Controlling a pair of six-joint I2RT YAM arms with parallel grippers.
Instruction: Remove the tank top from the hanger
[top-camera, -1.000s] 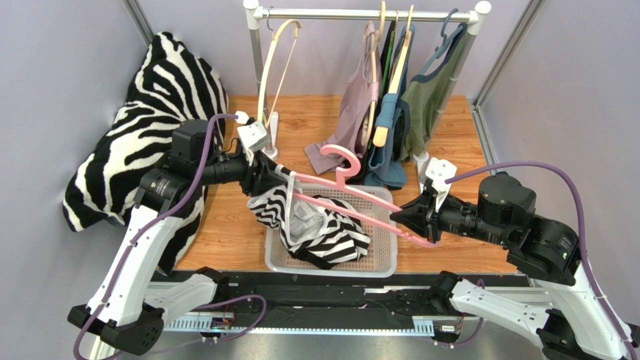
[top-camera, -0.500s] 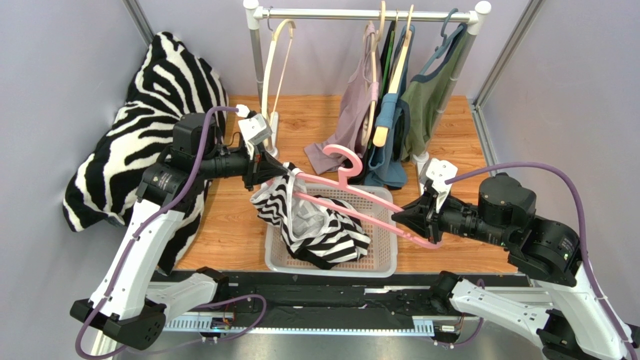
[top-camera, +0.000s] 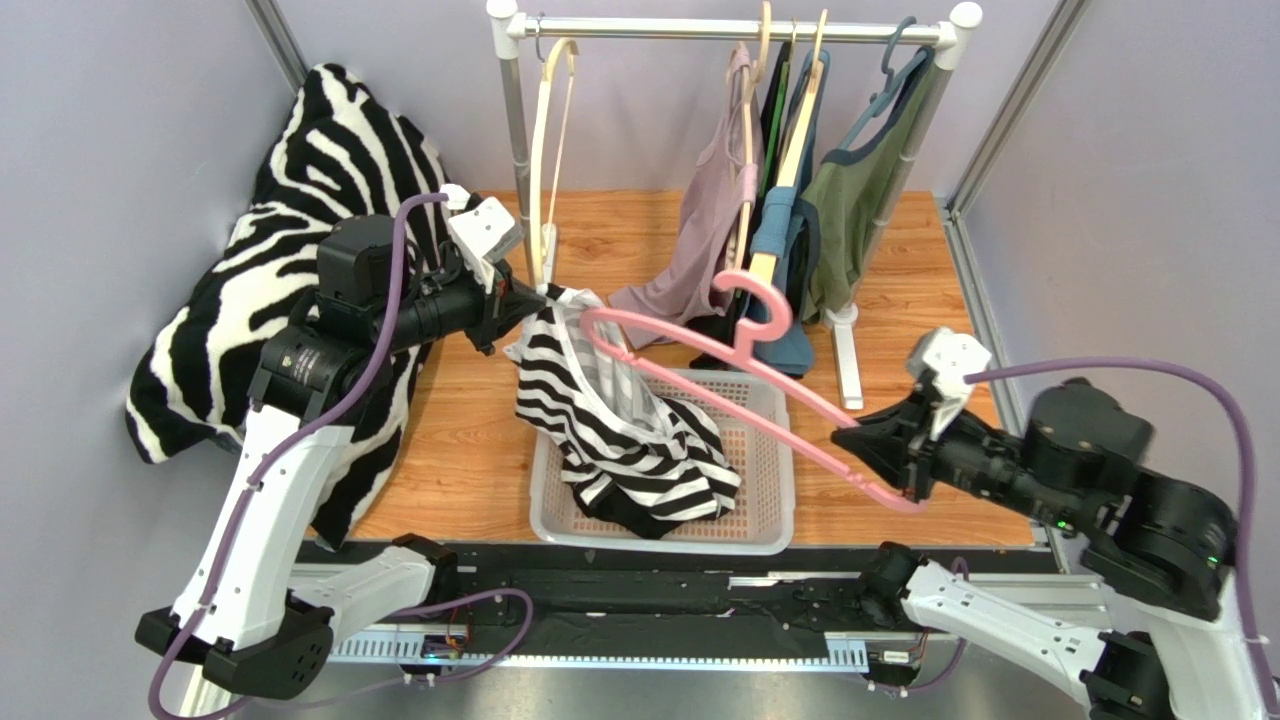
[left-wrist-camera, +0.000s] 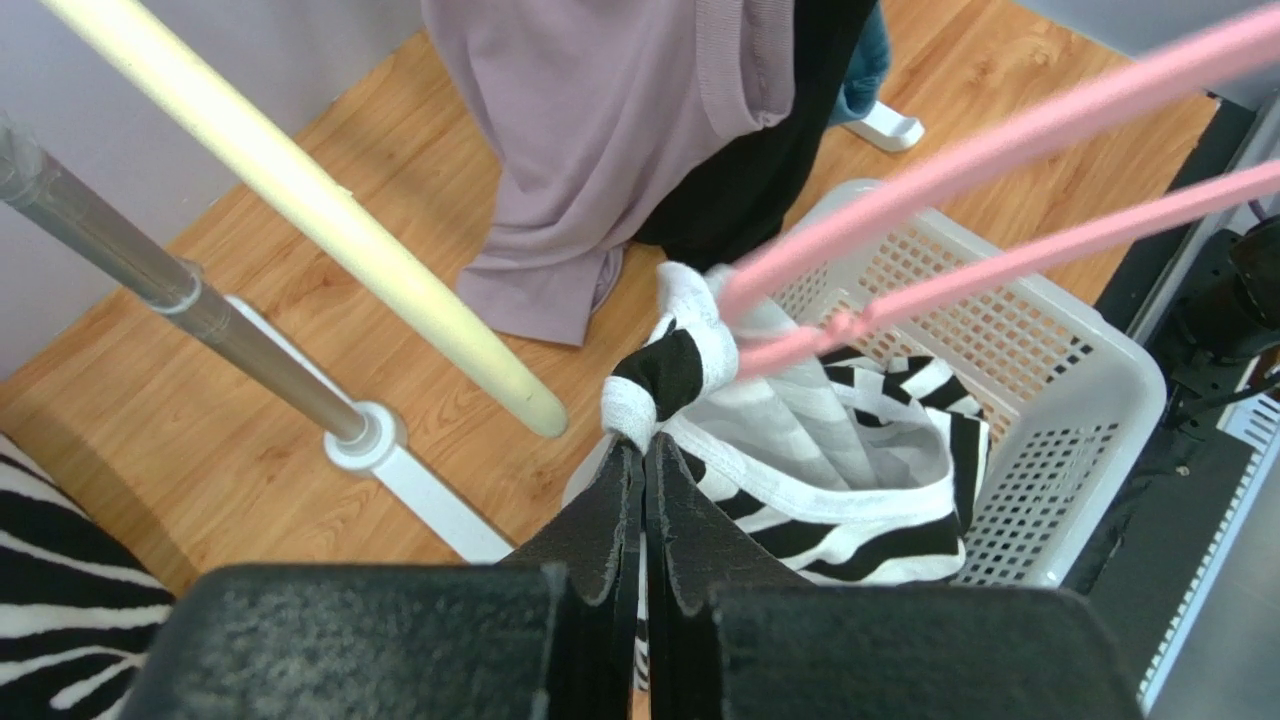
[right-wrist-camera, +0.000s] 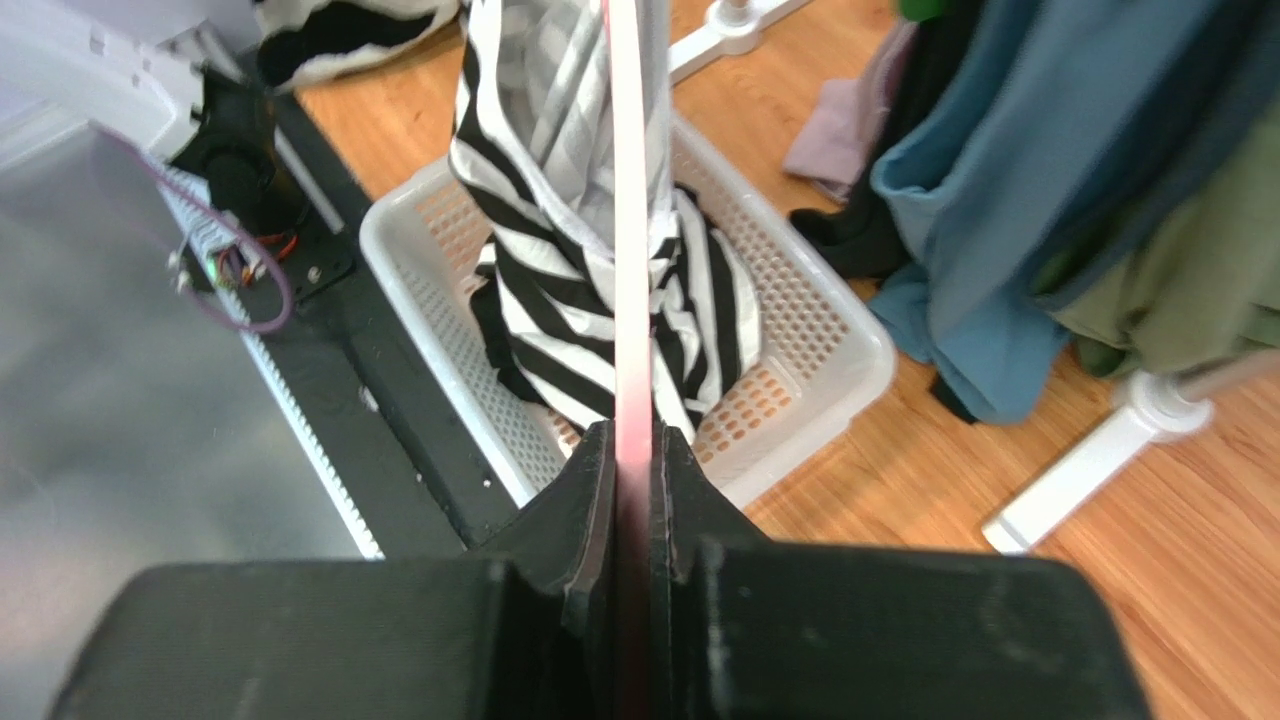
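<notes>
We saw left gripper (top-camera: 529, 305) pinching black-and-white striped tank top (top-camera: 624, 428) above white plastic mesh basket (top-camera: 769, 503) | right gripper (top-camera: 879, 447) clamped pink plastic hanger (top-camera: 706, 360) beside basket

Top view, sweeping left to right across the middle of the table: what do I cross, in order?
zebra-print cushion → left gripper, shut on the strap → striped tank top → hook of the pink hanger → right gripper, shut on the hanger's end
</notes>
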